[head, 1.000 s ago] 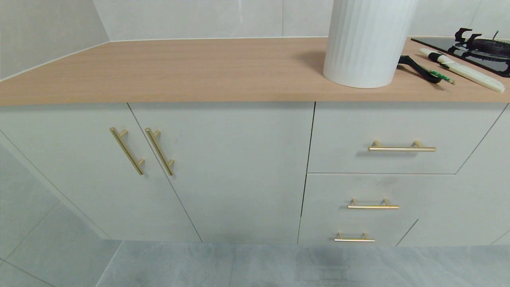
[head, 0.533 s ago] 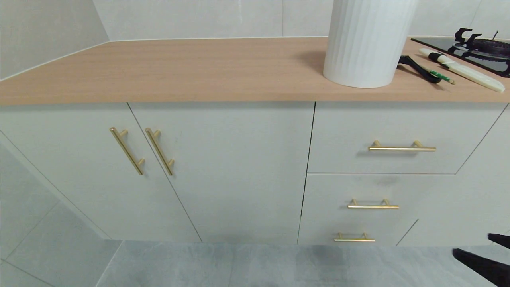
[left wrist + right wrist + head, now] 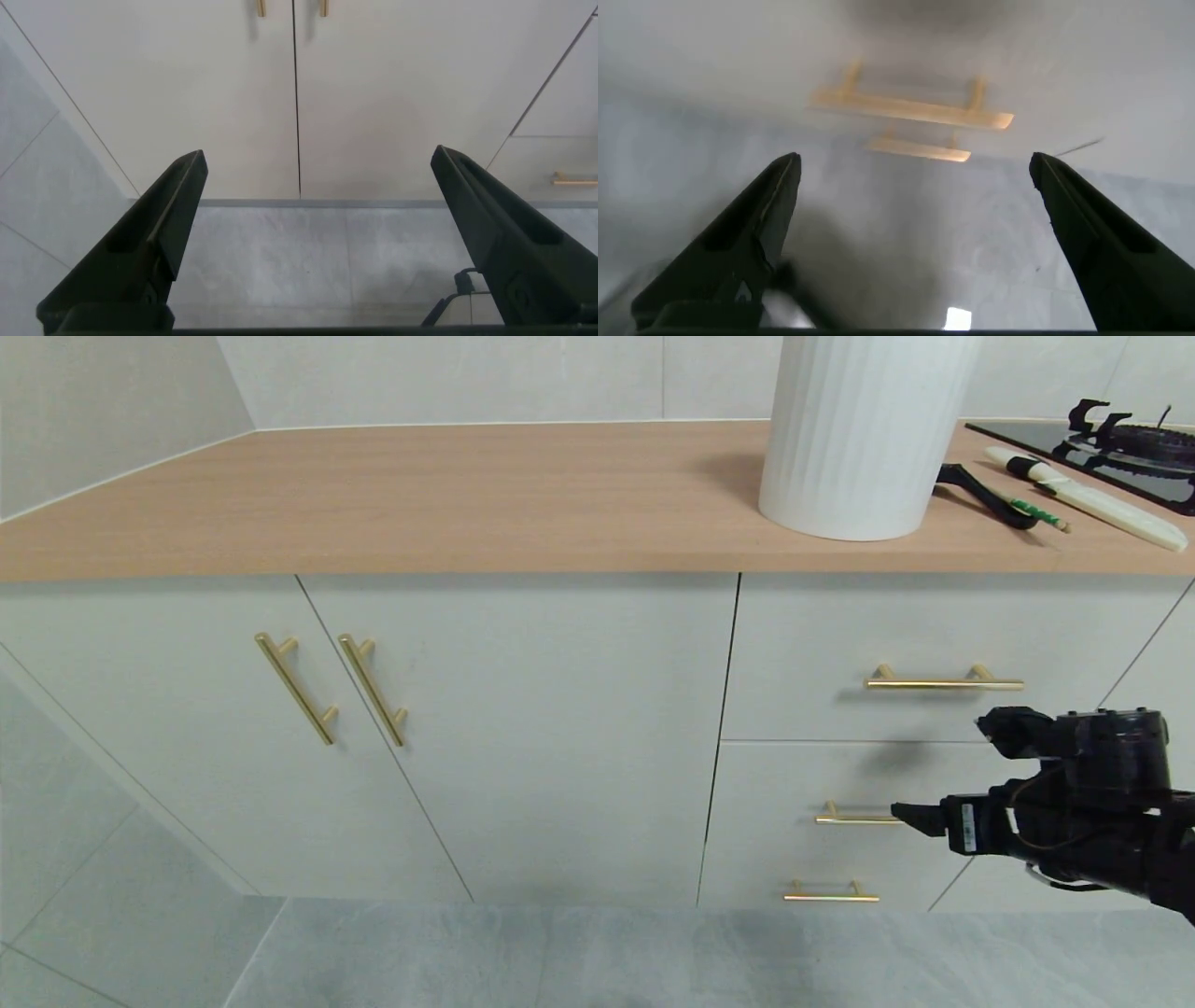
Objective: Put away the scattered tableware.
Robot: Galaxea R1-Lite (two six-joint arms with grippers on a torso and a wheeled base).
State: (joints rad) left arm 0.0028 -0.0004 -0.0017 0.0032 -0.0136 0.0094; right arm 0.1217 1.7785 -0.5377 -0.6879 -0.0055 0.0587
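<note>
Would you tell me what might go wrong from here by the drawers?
The open right tool is near the thin middle drawer handle; a finger might hit the drawer front or slip off.
The knife lies close to the counter edge; a jolt might knock it off.

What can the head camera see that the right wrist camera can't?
Head camera: the wooden counter, a tall white ribbed container, a pale knife, the stove and two cupboard door handles. Right wrist camera: nothing new, just a closer look out between the open fingers of the right gripper. Both: that gripper and two gold drawer handles.
</note>
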